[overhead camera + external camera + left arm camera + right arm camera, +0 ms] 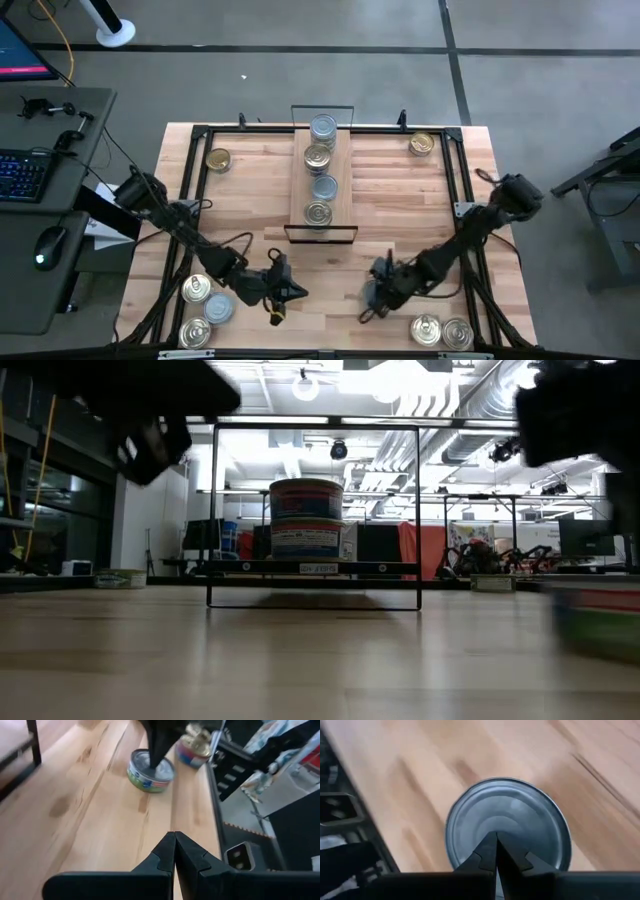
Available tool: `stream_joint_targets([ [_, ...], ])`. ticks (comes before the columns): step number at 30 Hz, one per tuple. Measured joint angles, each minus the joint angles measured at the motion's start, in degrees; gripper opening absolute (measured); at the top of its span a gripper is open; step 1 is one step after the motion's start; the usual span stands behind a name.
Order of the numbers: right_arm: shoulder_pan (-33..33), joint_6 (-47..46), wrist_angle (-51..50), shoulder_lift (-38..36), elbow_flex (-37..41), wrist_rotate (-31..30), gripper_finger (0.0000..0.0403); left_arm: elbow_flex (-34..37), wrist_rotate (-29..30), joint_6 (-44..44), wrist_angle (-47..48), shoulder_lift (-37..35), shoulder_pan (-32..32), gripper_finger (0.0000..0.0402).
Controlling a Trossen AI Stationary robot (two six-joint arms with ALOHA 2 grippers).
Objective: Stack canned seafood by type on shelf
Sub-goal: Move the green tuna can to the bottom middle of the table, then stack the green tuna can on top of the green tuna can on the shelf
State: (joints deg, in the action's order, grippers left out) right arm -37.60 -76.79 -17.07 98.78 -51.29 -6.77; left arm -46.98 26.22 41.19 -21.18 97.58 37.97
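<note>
Canned seafood: loose tins point(207, 299) at worktop's left near corner beside left gripper point(280, 295), fingers closed, empty. Shelf point(321, 170) centre, four stacks. Right gripper point(375, 296), fingers closed, directly above silver-blue tin point(507, 822); right arm nearer.

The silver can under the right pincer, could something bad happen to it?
Maybe. The right pincer is shut and sits right above the silver can, so it may poke the lid or push the can sideways instead of gripping it. On the shelf, the tall stack at one end could tip if an arm bumps it. The left pincer is shut too, over bare table.
</note>
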Motion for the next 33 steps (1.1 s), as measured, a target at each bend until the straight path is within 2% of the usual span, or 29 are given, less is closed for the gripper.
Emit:
stream_joint_targets([
  [4, 3.0, 7.3, 13.7, 4.7, -0.3, -3.6, 0.0, 0.0, 0.1, 0.4, -0.8, 2.7, 0.1, 0.0],
  [8, 6.0, 16.5, 20.1, 6.7, -2.9, -8.9, 0.0, 0.0, 0.1, -2.8, -2.7, 5.3, 0.1, 0.0],
  [11, 7.4, 25.7, 20.4, 6.0, -5.2, -7.2, 0.0, 0.0, 0.1, -6.0, -4.4, 6.4, -0.4, 0.0],
  [14, 7.5, 28.4, 18.0, 3.5, -7.1, -2.9, 0.0, 0.0, 0.2, -11.7, -6.7, 7.0, -1.7, 0.0],
  [19, 3.9, 22.1, 7.7, 2.4, -6.7, -1.1, 0.0, 0.0, 2.6, -20.6, -7.7, 7.0, -5.2, 0.0],
  [24, 0.5, 12.4, -1.2, 3.7, -6.7, -1.9, 0.0, -0.4, 2.8, -22.3, -9.0, 8.4, -8.2, 0.0],
  [29, 0.2, 10.8, 0.5, 4.9, -6.8, -4.5, 0.0, -3.9, -1.0, -22.9, -9.5, 12.8, -8.4, 0.0],
  [33, 1.7, 10.9, 0.5, 5.8, -6.8, -7.4, 0.0, -5.8, 0.4, -22.2, -8.8, 16.8, -8.2, 0.0],
])
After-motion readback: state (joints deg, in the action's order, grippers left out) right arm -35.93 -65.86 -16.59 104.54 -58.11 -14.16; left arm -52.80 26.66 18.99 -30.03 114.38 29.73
